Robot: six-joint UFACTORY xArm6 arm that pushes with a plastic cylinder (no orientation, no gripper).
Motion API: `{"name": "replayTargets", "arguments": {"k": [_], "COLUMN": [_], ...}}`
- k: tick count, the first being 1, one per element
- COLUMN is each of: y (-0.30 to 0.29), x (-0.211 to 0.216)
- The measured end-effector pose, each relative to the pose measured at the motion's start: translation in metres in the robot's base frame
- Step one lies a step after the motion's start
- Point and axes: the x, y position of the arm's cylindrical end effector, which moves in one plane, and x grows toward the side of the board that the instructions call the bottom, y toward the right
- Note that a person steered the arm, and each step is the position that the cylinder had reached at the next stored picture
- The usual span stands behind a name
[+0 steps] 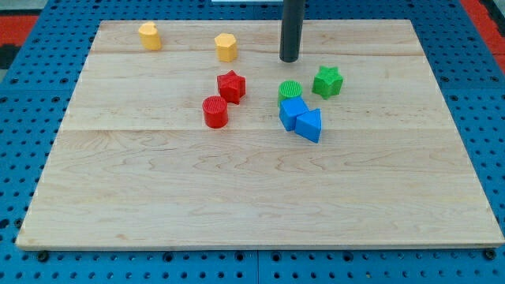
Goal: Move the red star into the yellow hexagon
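Observation:
The red star lies near the middle of the wooden board, toward the view's top. The yellow hexagon sits above it, a short gap away, slightly to the left. My tip is the lower end of the dark rod, to the right of the yellow hexagon and above and to the right of the red star. It touches no block.
A red cylinder sits just below-left of the star. A second yellow block is at top left. A green cylinder, green star, blue cube and blue triangular block cluster at right. The board sits on blue pegboard.

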Motion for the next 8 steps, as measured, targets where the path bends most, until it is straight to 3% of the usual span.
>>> {"name": "replayTargets", "arguments": {"k": [1,2,3,4,6,7,8], "y": [0.071,0.046,0.044,-0.02,-0.079,-0.074,-0.136], "x": [0.041,0.093,0.082,0.025,0.094,0.133,0.081]}}
